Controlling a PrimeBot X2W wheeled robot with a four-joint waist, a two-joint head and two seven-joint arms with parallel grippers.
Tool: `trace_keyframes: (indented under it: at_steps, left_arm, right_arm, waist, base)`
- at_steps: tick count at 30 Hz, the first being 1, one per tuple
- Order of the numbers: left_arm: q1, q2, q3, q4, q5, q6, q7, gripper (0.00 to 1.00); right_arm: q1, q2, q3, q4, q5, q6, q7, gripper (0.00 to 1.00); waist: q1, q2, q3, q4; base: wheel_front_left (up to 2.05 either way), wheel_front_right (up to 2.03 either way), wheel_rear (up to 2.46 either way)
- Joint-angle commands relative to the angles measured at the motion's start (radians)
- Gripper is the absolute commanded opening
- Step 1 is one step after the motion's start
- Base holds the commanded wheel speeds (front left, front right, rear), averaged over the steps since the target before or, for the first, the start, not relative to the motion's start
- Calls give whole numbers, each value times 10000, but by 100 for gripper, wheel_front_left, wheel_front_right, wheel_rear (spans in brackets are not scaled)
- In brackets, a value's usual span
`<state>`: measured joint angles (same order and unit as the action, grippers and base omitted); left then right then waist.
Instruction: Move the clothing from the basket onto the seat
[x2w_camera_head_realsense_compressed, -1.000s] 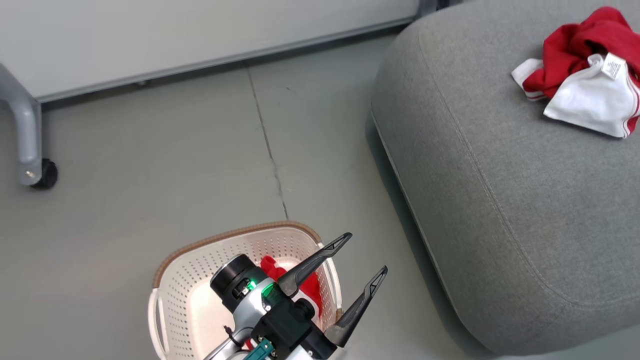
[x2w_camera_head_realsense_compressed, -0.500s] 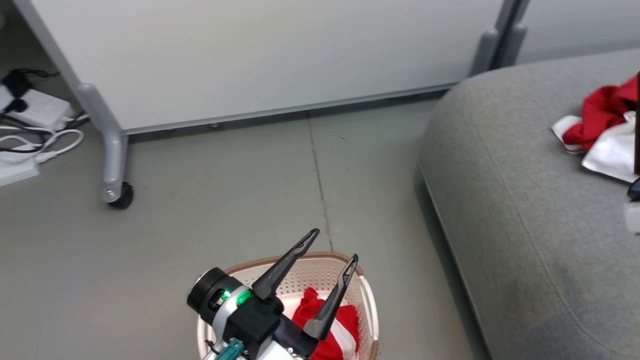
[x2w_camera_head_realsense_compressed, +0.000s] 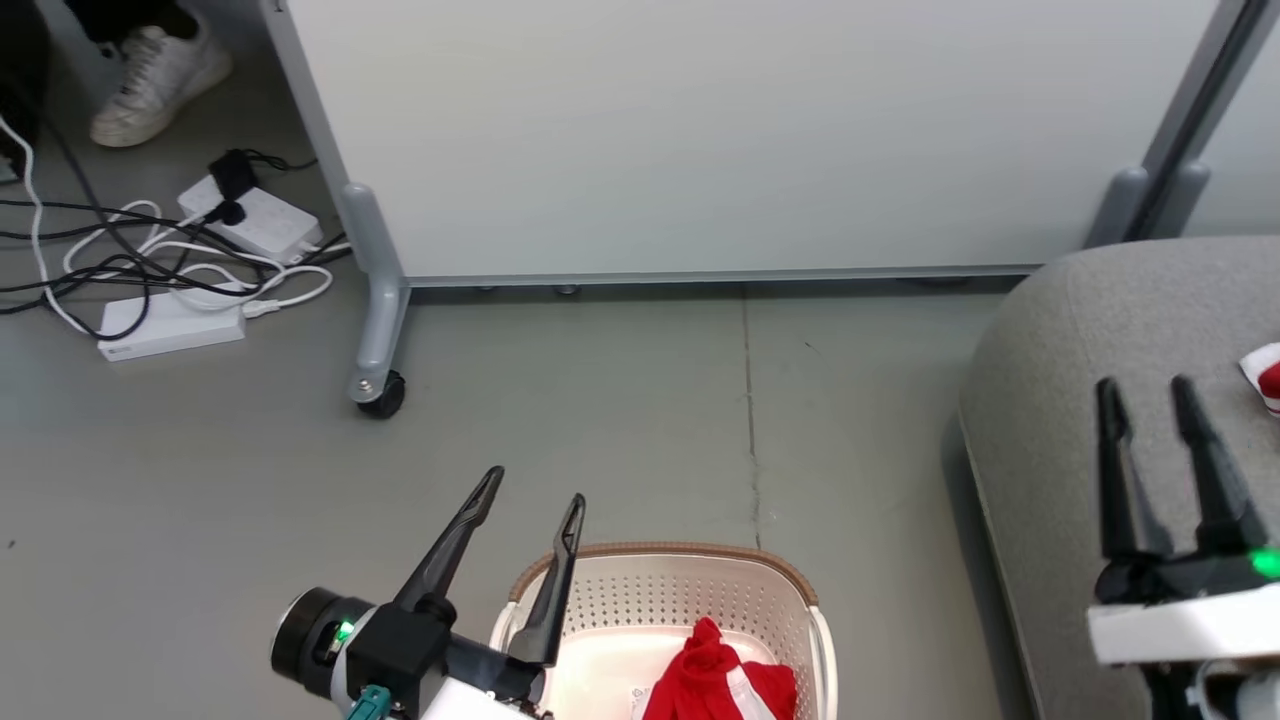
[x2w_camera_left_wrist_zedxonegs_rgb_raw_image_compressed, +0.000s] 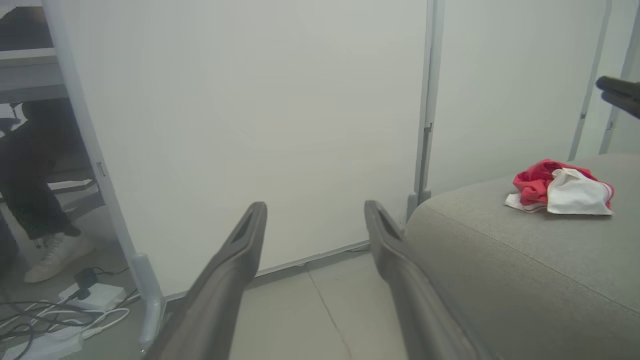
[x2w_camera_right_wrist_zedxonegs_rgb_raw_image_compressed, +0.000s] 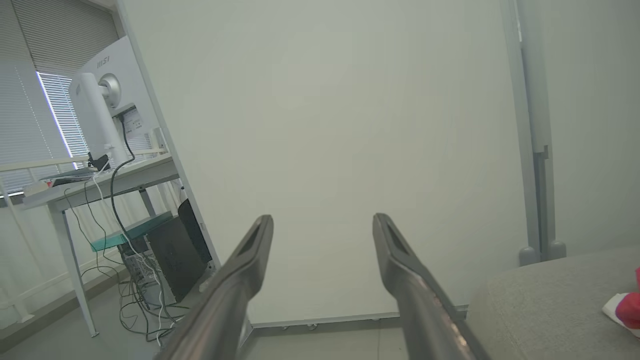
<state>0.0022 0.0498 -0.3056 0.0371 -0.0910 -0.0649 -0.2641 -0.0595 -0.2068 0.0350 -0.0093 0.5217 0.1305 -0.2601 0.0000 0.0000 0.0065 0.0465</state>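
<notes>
The cream basket with its brown rim sits at the bottom of the head view, and a red and white piece of clothing lies bunched inside it. My left gripper hovers open just left of the basket's rim with nothing between its fingers. Over the grey seat at the right, my right gripper also stands open and empty. Another red and white garment rests on the seat; its edge shows at the right border.
A white partition panel on a wheeled leg stands behind the basket. Power strips and tangled cables lie on the floor at the left. A person's white shoe is at the top left. A desk with a monitor stands further left.
The head camera has swung left, so the seat slid to the right edge and cables and a shoe came into view. My right gripper has entered the picture over the seat.
</notes>
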Motion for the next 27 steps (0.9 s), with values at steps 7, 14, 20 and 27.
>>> trace_keyframes:
  at_steps: [7,14,20,27]
  left_arm:
    - [540,13,357,500,-280,950,4,100]
    - [884,23,543,987,-447,1412,3,100]
    - [935,24,497,1348,-506,1375,3,100]
    - [799,25,438,1432,-584,1382,3,100]
  right_arm:
    - [1136,1126,-355,652,-1247,13,-43,100]
    - [1580,1499,-537,816,-1490,13,-43,100]
    - [1693,1544,-615,949,-1998,13,-44,100]
    - [1541,1559,-732,1068,-2723,13,-44,100]
  waist:
    - [0,0,-289,405]
    - [0,0,-318,357]
    - [0,0,-318,248]
    - [0,0,-244,225]
  base:
    - [0,0,0]
    - [0,0,0]
    - [0,0,0]
    - [0,0,0]
